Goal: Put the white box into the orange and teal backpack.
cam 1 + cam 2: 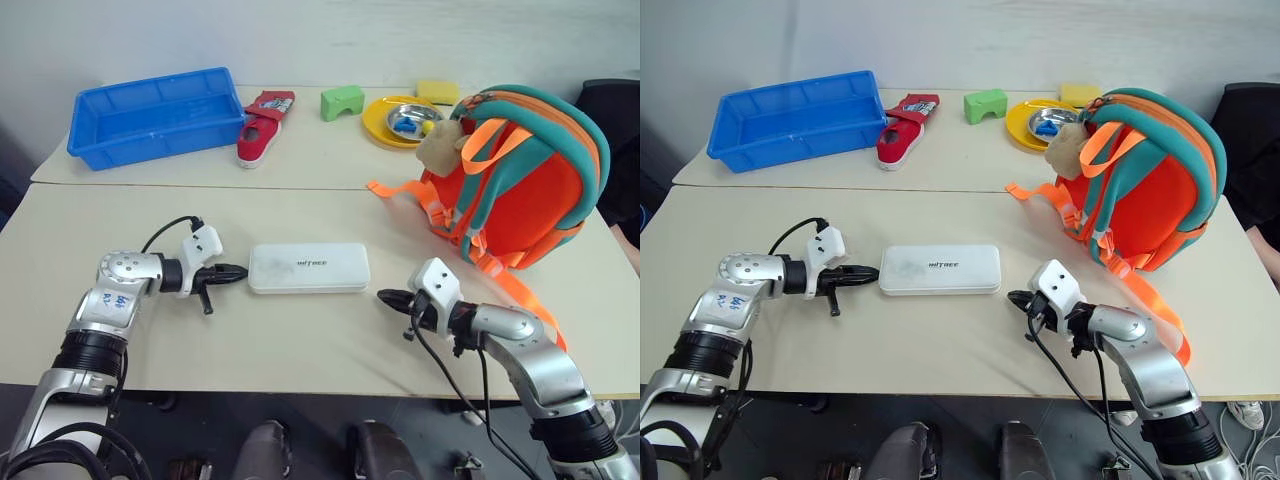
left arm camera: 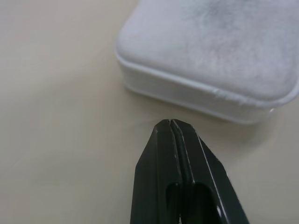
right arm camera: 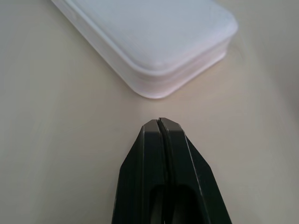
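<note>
Both your grippers, left [image 1: 236, 271] and right [image 1: 386, 296], were pinched together empty, flanking the white box [image 1: 309, 268] lying flat on the table [image 1: 300, 340] (backpack [image 1: 520, 185] behind). It looked stiff and slick; squeezing its short ends seemed best.

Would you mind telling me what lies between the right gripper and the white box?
Nothing but bare table: the right wrist view shows the shut right gripper just short of the white box.
</note>
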Action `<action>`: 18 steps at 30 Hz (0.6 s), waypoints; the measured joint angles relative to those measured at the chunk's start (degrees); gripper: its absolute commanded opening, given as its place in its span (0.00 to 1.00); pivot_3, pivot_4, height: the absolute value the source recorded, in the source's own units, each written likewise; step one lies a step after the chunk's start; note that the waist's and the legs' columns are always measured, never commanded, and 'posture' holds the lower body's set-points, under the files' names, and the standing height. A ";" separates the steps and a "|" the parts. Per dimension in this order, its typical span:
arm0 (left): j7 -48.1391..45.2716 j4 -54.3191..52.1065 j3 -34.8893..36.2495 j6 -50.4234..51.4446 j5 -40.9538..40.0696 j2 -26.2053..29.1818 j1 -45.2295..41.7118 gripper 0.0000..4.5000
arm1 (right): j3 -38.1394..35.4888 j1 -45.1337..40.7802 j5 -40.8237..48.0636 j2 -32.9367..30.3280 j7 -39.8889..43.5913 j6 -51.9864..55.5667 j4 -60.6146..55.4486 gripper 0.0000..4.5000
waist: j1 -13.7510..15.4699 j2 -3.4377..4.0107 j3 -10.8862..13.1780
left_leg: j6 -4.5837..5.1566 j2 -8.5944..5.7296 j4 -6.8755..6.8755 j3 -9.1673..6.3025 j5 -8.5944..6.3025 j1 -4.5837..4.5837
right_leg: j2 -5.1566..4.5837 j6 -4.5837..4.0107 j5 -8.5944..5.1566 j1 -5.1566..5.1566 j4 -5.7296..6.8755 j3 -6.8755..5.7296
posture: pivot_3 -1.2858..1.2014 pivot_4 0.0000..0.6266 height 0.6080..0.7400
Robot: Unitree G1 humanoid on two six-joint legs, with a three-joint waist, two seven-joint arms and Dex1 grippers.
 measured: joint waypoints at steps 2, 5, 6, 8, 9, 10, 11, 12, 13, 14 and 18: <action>-1.58 1.44 0.31 4.65 -1.03 0.23 -1.58 0.13 | -0.46 -1.67 -0.71 0.02 -0.80 -0.48 1.75 0.00 | 0.05 0.00 0.00 | 0.00 0.00 0.01 0.00 0.00 0.00 | 0.00 0.00 0.00 -0.01 0.04 0.00 | 0.52 0.24 1.00; -4.98 3.51 1.12 21.83 -5.70 0.17 -5.26 0.33 | -0.44 -4.06 -2.50 0.76 -2.25 -1.89 4.57 0.00 | 0.12 0.00 0.00 | 0.00 -0.01 0.06 0.00 0.00 -0.04 | 0.00 0.00 0.00 -0.02 0.08 0.01 | 0.52 0.24 1.00; -5.70 4.40 1.65 28.82 -7.64 -0.05 -6.69 0.40 | -0.27 -4.55 -3.11 1.10 -2.58 -2.60 5.49 0.00 | 0.14 0.00 0.00 | -0.03 -0.01 0.07 0.00 0.02 -0.04 | 0.00 0.01 0.00 -0.03 0.10 0.01 | 0.52 0.24 1.00; -5.73 5.46 2.78 38.71 -10.11 -0.45 -8.58 0.53 | 0.18 -5.19 -4.05 1.46 -2.95 -3.50 6.67 0.00 | 0.15 0.00 0.00 | -0.17 -0.02 0.09 0.00 0.10 -0.07 | 0.00 0.01 -0.01 -0.06 0.22 0.03 | 0.52 0.24 1.00; -5.52 6.10 3.15 42.91 -11.00 -0.59 -9.54 0.60 | 0.47 -5.35 -4.59 1.56 -3.03 -4.15 7.17 0.00 | 0.15 0.00 0.00 | -0.18 -0.02 0.12 0.00 0.11 -0.08 | 0.00 0.01 0.00 -0.06 0.33 0.03 | 0.52 0.24 1.00; -5.38 6.36 3.27 45.25 -11.42 -0.63 -10.09 0.67 | 0.68 -5.43 -4.88 1.69 -3.05 -4.30 7.38 0.00 | 0.15 0.00 0.00 | -0.18 -0.03 0.13 0.00 0.11 -0.08 | 0.00 0.01 0.00 -0.06 0.34 0.04 | 0.52 0.24 1.00; -5.22 6.67 3.36 47.76 -11.97 -0.69 -10.78 0.73 | 0.95 -5.43 -5.00 1.77 -3.05 -4.48 7.45 0.00 | 0.16 0.00 0.00 | -0.18 -0.03 0.14 0.00 0.11 -0.08 | -0.01 0.01 -0.01 -0.05 0.34 0.04 | 0.52 0.24 1.00; -5.13 6.72 3.39 49.40 -12.28 -0.74 -11.23 0.81 | 1.30 -5.44 -5.19 1.82 -3.05 -4.77 7.45 0.00 | 0.16 0.00 0.00 | -0.19 -0.03 0.14 0.00 0.11 -0.08 | -0.01 0.01 -0.01 -0.04 0.34 0.05 | 0.52 0.24 1.00; -4.97 6.93 3.46 51.30 -12.68 -0.90 -11.86 0.86 | 1.66 -5.43 -5.47 1.87 -3.05 -5.07 7.45 0.00 | 0.16 0.00 0.00 | -0.19 -0.04 0.16 0.00 0.11 -0.06 | -0.01 0.01 0.00 -0.04 0.34 0.05 | 0.52 0.24 1.00; -4.70 7.29 3.44 53.04 -12.84 -1.35 -12.67 0.86 | 1.83 -5.42 -5.64 1.99 -3.05 -5.22 7.45 0.00 | 0.19 0.00 0.00 | -0.20 -0.04 0.17 0.00 0.12 -0.06 | -0.02 0.01 -0.01 -0.04 0.32 0.05 | 0.52 0.24 1.00; -2.67 9.99 3.46 57.61 -12.98 -4.04 -15.61 0.86 | 2.69 -5.66 -6.21 3.10 -3.12 -5.35 7.37 0.00 | 0.64 0.00 0.00 | -0.21 -0.09 0.25 -0.02 0.13 -0.02 | -0.06 0.01 -0.01 0.00 0.31 0.04 | 0.52 0.24 1.00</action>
